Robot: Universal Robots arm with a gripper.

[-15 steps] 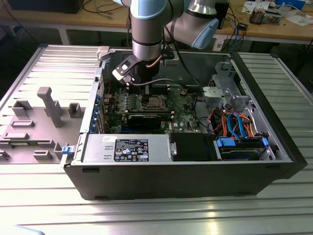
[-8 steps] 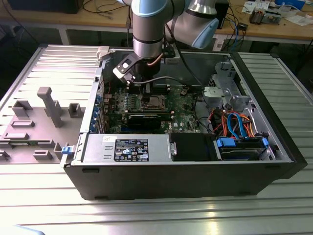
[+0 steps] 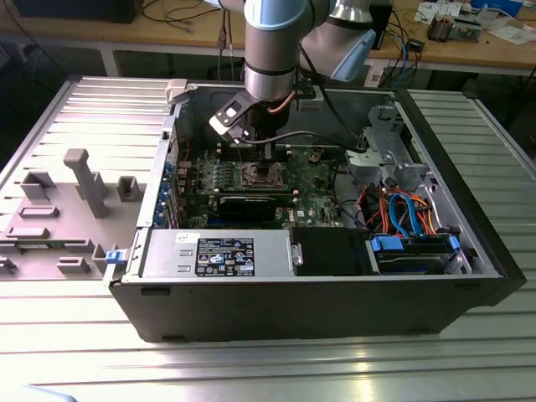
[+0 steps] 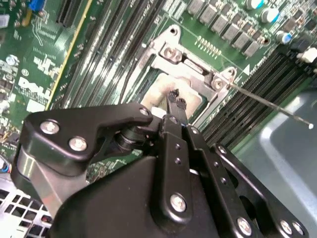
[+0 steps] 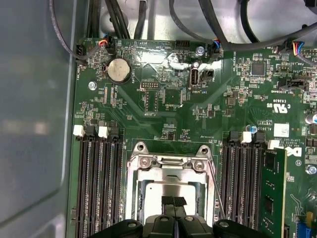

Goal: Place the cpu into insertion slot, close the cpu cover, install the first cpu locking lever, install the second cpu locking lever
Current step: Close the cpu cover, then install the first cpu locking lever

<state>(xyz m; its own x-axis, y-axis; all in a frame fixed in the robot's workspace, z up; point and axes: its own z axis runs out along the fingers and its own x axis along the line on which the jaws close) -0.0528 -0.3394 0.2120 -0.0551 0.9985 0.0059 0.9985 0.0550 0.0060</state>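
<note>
My gripper (image 5: 173, 201) hangs just over the insertion slot (image 3: 261, 174) in the green motherboard, fingertips pressed together and shut with nothing between them. In both wrist views the gripper (image 4: 176, 99) points at the pale silver cpu (image 5: 156, 191) lying in the socket. The cpu cover (image 5: 168, 172), a metal frame, appears to lie flat around the cpu (image 4: 157, 91), with its hinge end (image 4: 190, 67) beyond the fingertips. A thin wire locking lever (image 4: 270, 105) sticks out from one corner of the socket, and the locking lever (image 5: 214, 188) runs along the socket's side.
Black memory slots (image 5: 99, 183) flank the socket on both sides, with a green memory card (image 5: 273, 198) standing in one. The open case wall (image 3: 335, 293), power supply (image 3: 222, 254), cables (image 3: 402, 209) and drive bay surround the board. A grey fixture (image 3: 84, 180) sits at the exterior view's left.
</note>
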